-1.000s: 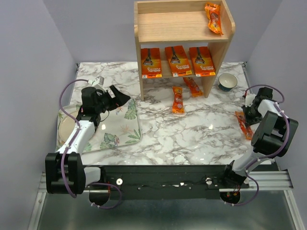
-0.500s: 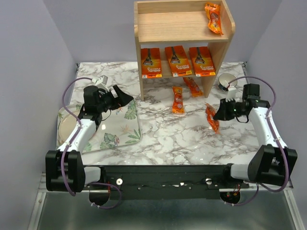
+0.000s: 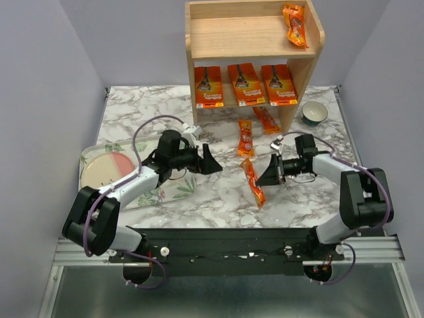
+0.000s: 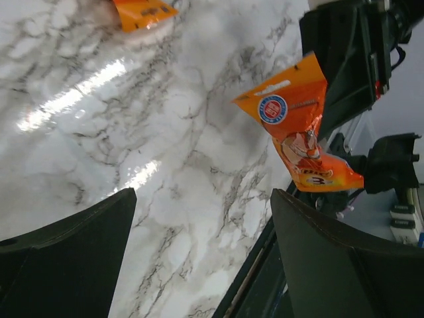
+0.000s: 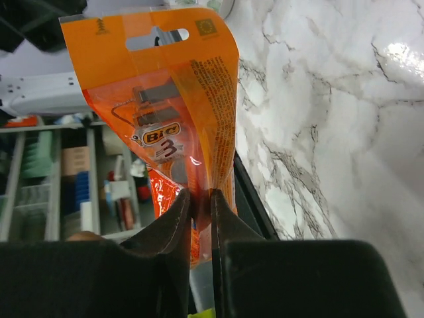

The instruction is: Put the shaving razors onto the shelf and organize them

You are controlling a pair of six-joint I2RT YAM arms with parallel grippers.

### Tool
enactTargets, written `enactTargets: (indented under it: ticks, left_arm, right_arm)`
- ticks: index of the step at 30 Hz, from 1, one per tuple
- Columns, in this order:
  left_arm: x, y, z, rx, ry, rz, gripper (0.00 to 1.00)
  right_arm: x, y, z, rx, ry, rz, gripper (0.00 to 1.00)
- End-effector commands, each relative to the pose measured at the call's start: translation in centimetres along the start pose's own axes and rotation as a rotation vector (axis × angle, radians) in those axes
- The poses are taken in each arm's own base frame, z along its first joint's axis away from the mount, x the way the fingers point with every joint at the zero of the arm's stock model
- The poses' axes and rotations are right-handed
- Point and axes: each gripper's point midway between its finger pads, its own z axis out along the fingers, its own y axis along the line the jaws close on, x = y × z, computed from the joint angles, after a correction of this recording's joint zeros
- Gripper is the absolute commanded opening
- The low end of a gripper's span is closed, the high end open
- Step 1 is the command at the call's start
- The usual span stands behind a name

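Left of centre in the top view, the left gripper has its fingers spread wide and faces the narrow razor pack, I think to receive or steady it. The pack hangs over the marble table at mid-frame, because the right gripper beside it pinches it near the middle and leaves the card end free. In the upper middle the shelf holds three wide packs on its lower board and one narrow pack at the upper right, probably this one's place.

Marble table (shelf, tray, bowl, razors)
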Motion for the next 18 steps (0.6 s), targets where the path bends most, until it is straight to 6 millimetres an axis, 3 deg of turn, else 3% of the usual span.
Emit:
enactTargets:
  ticks: [1,2,4,6,7,9,12,18]
  left_arm:
    - [2.0,-1.2,3.3,0.021,0.040,0.022,0.91]
    - [2.9,-1.4,4.2,0.026,0.068,0.013,0.90]
    - [2.2,-1.9,5.4,0.026,0.061,-0.003,0.89]
    - [2.9,-1.5,6.8,0.031,0.094,-0.026,0.83]
    - [2.1,-2.2,7.5,0.060,0.081,-0.012,0.79]
    - [2.9,-2.2,8.8,0.075,0.112,-0.029,0.69]
    - [2.4,-3.1,9.9,0.106,0.104,-0.025,0.51]
    - [4.3,-5.0,10.6,0.178,0.165,-0.021,0.15]
  right_arm:
    - [1.3,-1.3,0.9,-0.079,0.044,0.143,0.19]
    - [1.7,-2.0,1.2,-0.070,0.054,0.179,0.19]
    - [2.2,-2.6,1.4,-0.072,0.068,0.220,0.18]
    - [2.8,-4.0,1.7,-0.041,0.086,0.279,0.18]
    - [2.9,-4.4,1.8,-0.027,0.089,0.292,0.21]
    - [2.8,-5.5,1.8,0.040,0.076,0.274,0.32]
    - [2.3,-6.0,1.5,0.115,0.065,0.261,0.46]
    - [1.8,-7.6,0.6,0.289,0.037,0.240,0.52]
